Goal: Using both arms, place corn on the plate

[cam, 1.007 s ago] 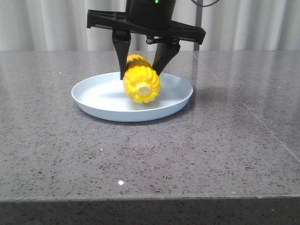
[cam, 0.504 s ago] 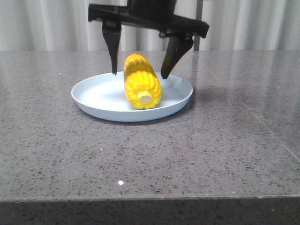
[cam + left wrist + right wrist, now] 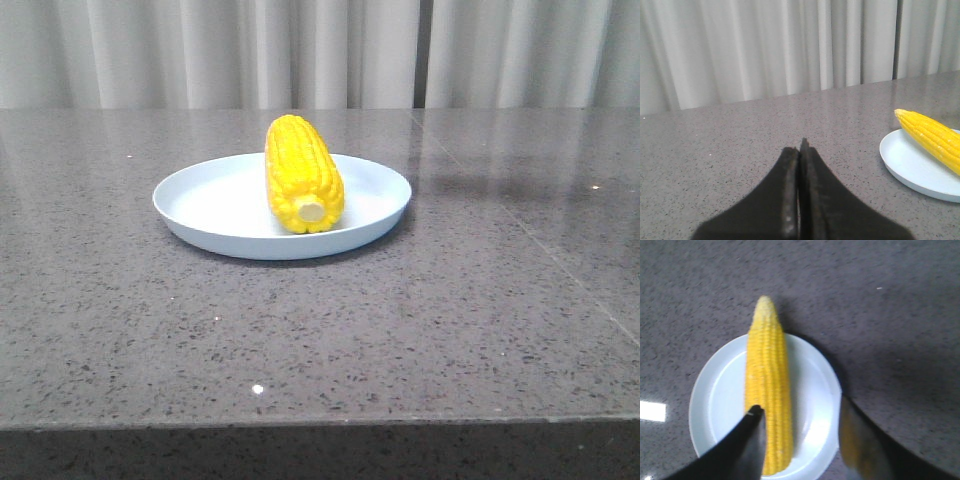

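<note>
The yellow corn (image 3: 301, 172) lies on the pale blue plate (image 3: 210, 205) in the middle of the table, its pale stub end toward the front. Neither gripper shows in the front view. From high above, the right wrist view looks down on the corn (image 3: 768, 390) and the plate (image 3: 720, 395); my right gripper (image 3: 800, 412) is open and empty, its fingers well apart. My left gripper (image 3: 800, 150) is shut with nothing in it, high over the table, off to the side of the plate (image 3: 912, 162) and the corn (image 3: 932, 137).
The grey speckled stone table (image 3: 450, 300) runs back to a pale curtain (image 3: 300, 50). Its front edge (image 3: 320, 425) is near the camera.
The right gripper, open around the corn a second ago, has risen up out of the front view. The corn stays lying on the plate.
</note>
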You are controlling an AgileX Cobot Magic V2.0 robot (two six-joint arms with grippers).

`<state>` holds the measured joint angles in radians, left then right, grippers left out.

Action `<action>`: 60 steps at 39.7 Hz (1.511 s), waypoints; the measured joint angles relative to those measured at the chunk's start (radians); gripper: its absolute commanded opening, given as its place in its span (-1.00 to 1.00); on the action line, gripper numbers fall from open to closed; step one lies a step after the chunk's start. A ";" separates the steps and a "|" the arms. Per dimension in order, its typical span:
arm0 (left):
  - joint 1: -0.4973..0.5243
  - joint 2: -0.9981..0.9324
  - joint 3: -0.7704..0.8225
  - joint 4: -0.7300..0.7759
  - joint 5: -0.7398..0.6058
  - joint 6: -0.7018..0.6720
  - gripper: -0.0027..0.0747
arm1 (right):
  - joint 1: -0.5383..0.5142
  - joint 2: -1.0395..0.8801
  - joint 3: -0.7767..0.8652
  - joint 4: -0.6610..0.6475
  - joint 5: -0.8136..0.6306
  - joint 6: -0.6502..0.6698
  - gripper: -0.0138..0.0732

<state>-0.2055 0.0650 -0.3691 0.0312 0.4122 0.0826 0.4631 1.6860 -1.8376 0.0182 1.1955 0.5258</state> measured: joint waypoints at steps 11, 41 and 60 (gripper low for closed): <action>0.000 0.000 0.000 0.000 0.000 0.000 -0.98 | -0.247 -0.102 0.033 0.000 0.053 -0.115 -0.83; 0.000 0.000 0.000 0.000 0.000 0.000 -0.98 | -0.404 -0.980 1.100 -0.018 -0.482 -0.387 -0.84; 0.000 0.000 0.000 0.000 0.000 0.000 -0.98 | -0.404 -1.531 1.538 -0.025 -0.844 -0.396 -0.84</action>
<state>-0.2055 0.0650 -0.3691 0.0312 0.4122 0.0826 0.0587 0.1549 -0.2996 -0.0064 0.3518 0.1294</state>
